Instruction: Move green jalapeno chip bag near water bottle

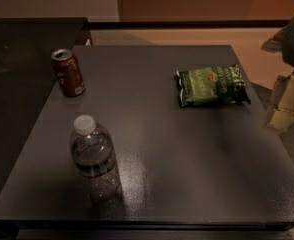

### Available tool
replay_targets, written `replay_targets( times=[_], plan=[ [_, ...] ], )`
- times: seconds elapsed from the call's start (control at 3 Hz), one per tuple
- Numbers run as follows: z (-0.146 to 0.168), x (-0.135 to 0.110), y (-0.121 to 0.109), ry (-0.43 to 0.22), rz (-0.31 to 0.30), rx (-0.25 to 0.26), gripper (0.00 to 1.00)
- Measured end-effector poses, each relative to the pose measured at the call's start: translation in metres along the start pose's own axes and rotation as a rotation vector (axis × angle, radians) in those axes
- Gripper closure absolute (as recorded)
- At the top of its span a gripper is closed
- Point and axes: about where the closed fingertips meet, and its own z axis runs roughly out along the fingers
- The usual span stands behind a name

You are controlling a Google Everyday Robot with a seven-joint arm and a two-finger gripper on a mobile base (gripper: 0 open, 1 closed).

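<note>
On the worktop [187, 149] we see the green jalapeno chip bag [211, 86] well apart from the water bottle [94, 156]; the claw [288, 101] is at the right edge, and it is open.

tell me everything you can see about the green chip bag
The green jalapeno chip bag is a small, crinkly, foil-looking pouch, green with white lettering, a small red-orange logo and crimped ends. It looks closed and slightly puffy. It lies flat, long side running left to right, on the far right part of the dark table, and only the table touches it. The water bottle stands apart at the near left. The gripper is beyond the table's right edge, clear of the bag.
</note>
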Motion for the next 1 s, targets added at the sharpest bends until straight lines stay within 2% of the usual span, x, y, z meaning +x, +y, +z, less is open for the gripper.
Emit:
replay_targets(
  times=[0.33, 0.67, 1.0],
  plan=[
    [0.000, 0.000, 0.000, 0.000, 0.000, 0.000, 0.00],
    [0.008, -0.005, -0.009, -0.037, 0.018, 0.001, 0.00],
    [0.024, -0.008, -0.025, -0.097, 0.068, -0.001, 0.00]
  ],
)
